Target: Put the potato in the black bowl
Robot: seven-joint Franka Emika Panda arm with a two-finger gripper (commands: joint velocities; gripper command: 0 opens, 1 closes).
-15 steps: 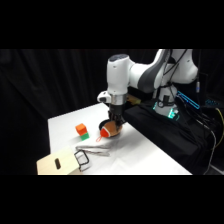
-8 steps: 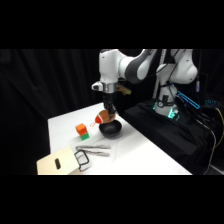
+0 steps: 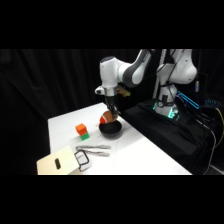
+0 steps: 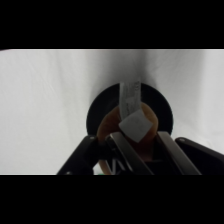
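Observation:
My gripper (image 3: pixel 110 115) comes down from above and is shut on the potato (image 3: pixel 105 119), a tan-brown lump with an orange-red side. It hangs just over the black bowl (image 3: pixel 111 131), which stands near the middle of the white table. In the wrist view the potato (image 4: pixel 107 128) sits between my two fingers (image 4: pixel 119 144), with a white tag on its top. Here the gripper (image 4: pixel 138 136) is straight above the round black bowl (image 4: pixel 163 107). Whether the potato touches the bowl cannot be told.
An orange cube (image 3: pixel 80 129) with a green block (image 3: pixel 85 135) stands left of the bowl. Metal tongs (image 3: pixel 95 149) lie in front of it. A wooden board (image 3: pixel 54 163) with a black object (image 3: pixel 82 159) sits at the table's front left corner. Dark equipment lies right of the table.
The arm's upper links have swung and turned above the table. The gripper has stayed shut on the potato, shifting slightly and rising a little over the bowl.

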